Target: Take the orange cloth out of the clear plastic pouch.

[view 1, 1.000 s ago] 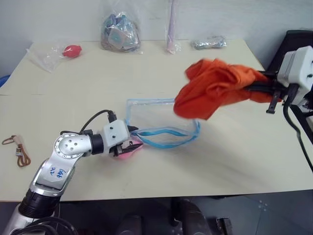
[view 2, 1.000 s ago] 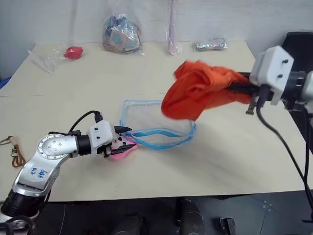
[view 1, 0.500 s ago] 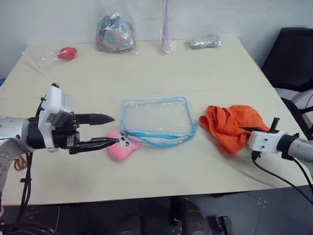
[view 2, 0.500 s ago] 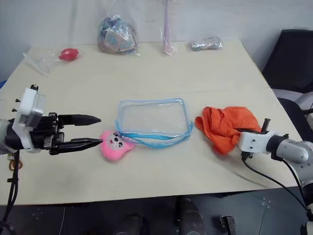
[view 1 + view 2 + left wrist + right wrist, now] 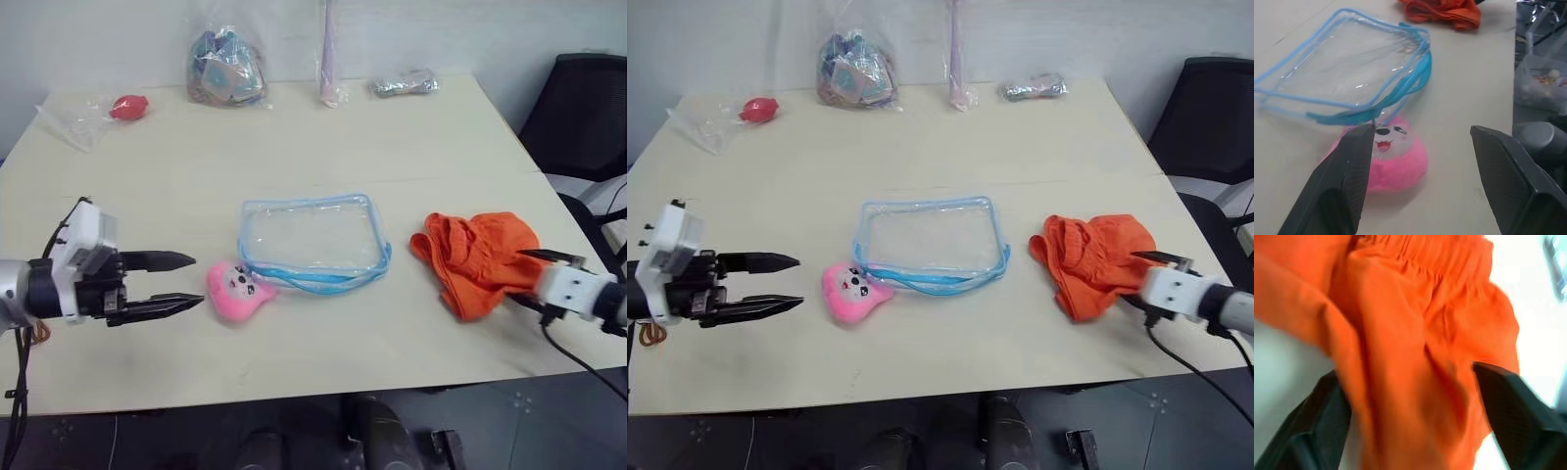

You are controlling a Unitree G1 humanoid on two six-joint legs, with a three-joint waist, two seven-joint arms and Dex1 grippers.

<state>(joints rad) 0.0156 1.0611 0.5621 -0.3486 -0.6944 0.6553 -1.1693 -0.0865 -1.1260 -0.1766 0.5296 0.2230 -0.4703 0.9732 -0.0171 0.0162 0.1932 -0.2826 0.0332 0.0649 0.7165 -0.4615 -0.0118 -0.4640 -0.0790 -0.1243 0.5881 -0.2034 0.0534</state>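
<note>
The left gripper (image 5: 174, 281) hovered at the near left with its fingers spread wide and nothing between them, pointing at a pink plush toy (image 5: 236, 290). Just right of the toy, the clear plastic pouch (image 5: 310, 238) lay flat on the table (image 5: 294, 147). Farther right, the orange cloth (image 5: 477, 259) lay crumpled, with the right gripper (image 5: 1410, 416) parted wide at its near-right edge.
</note>
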